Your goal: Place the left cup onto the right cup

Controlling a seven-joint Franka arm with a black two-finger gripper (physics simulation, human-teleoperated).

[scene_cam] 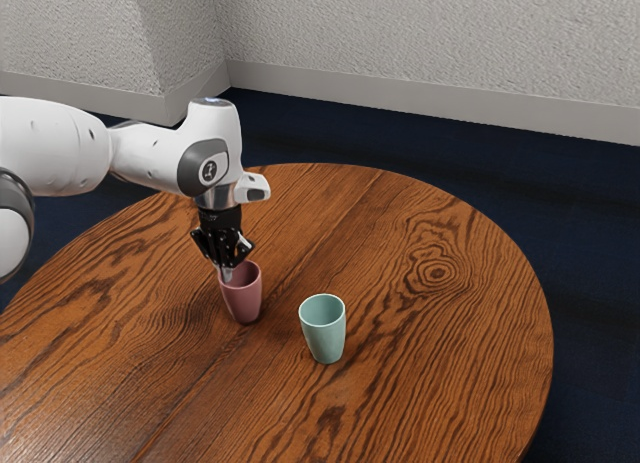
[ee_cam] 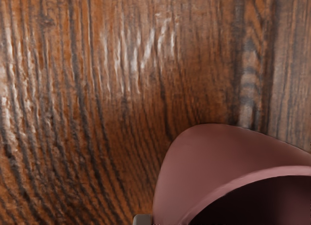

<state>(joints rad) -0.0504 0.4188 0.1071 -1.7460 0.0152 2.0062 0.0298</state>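
A pink cup (scene_cam: 243,295) stands upright on the round wooden table (scene_cam: 420,283), the left one of two cups in the exterior view. To its right a teal cup (scene_cam: 323,328) stands upright, a short gap away. My gripper (scene_cam: 229,272) points straight down at the pink cup's left rim. Its fingers are drawn close together on the cup's wall, one outside and one inside. In the wrist view the pink cup (ee_cam: 233,176) is large and close under my hand, with its dark inside showing and wood grain beyond it.
The table (ee_cam: 97,89) has bare wood all around the two cups. Its edge curves round at the exterior view's right, with dark blue carpet (scene_cam: 560,183) and a white wall behind.
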